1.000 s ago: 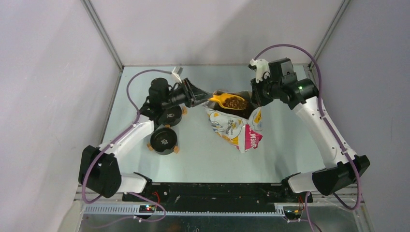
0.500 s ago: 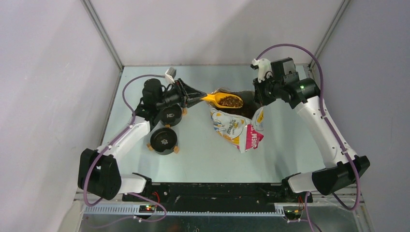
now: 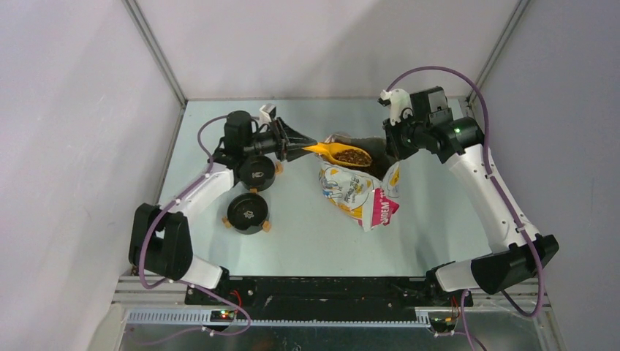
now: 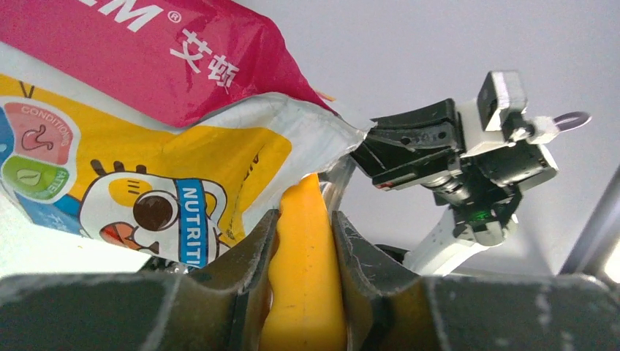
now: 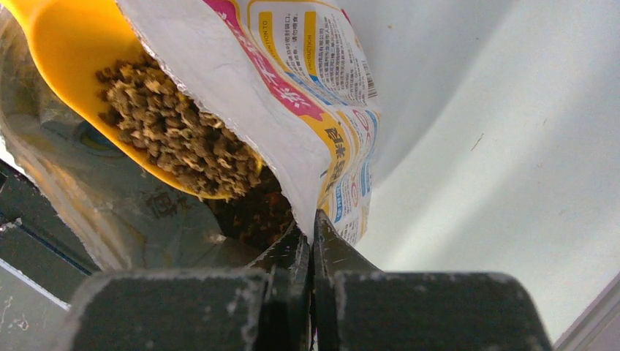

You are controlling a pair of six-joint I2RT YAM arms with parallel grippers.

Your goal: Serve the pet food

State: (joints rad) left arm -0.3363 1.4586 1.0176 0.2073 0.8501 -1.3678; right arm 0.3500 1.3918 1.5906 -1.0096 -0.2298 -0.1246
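left gripper is clenched on the scoop handle. right gripper is pinched tight on the rim of the bag, holding the mouth open. the scoop hangs just over that mouth, heaped with kibble, and there's more kibble down in the bag below it.

what worries me: the heap comes right up to the scoop's edge, so any tilt or jerk on the way across probably rains pellets onto the table. the scoop bowl is also right next to the bag's raised flap. clip it on the way out and it could knock food off, or tug the bag out of the right pinch so the mouth flops shut. the handle is narrow too, so the scoop might roll in the grip.

containers: far bowl sits partly under the left arm, near bowl just beside it, both well left of the bag. no kibble in either that i can see.
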